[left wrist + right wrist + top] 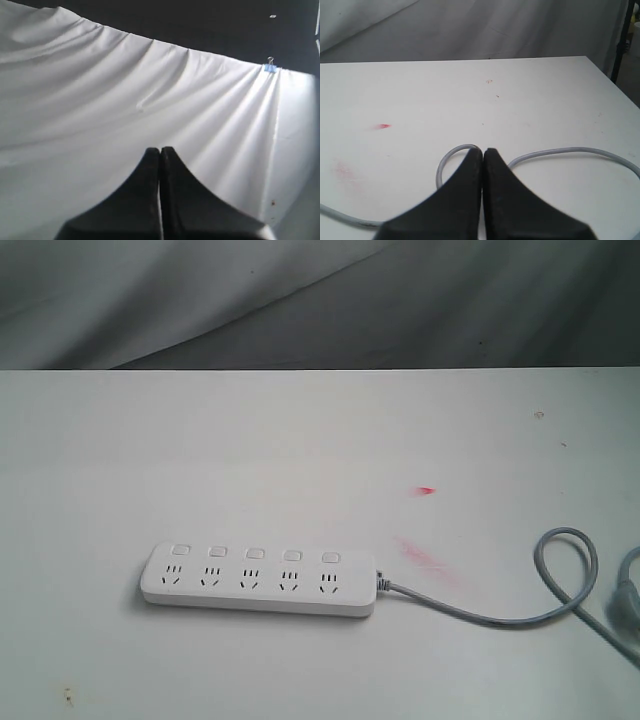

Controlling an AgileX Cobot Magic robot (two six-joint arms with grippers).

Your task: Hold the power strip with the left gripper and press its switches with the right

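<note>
The white power strip [258, 580] lies flat on the white table [300, 440], left of the middle and near the front. Its switches [254, 554] run in a row above the sockets. A grey cord [470, 615] leaves its right end and loops at the right [570, 570]. Neither arm shows in the exterior view. My left gripper [160, 150] is shut on nothing and faces a white cloth. My right gripper [483, 151] is shut too, hovering over the cord's loop [451, 159] without holding it.
A small red mark [426, 490] and a pink smear [425, 558] stain the table right of the strip. Grey cloth [320, 300] hangs behind the far edge. A blue clip [270, 67] pins the white cloth in the left wrist view.
</note>
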